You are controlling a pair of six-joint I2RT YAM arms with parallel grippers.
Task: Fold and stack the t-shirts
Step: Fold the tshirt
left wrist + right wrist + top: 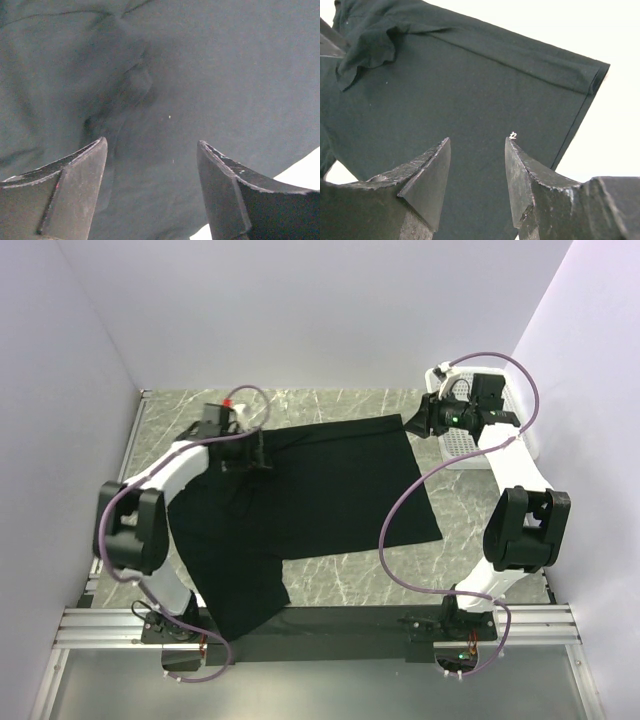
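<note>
Grey-green marbled table top [340, 580] carries one black short-sleeved cloth t-shirt [320, 490], spread mostly flat across its middle and reaching the near edge at the left. A white perforated plastic basket [458, 445] stands at the far right, near the shirt's far right corner. The left gripper [152, 142] hangs over the rumpled far-left cloth, fingers spread, empty. The right gripper [477, 140] hovers at that far right corner, fingers apart, gripping nothing.

No legible text, label or sign anywhere.
</note>
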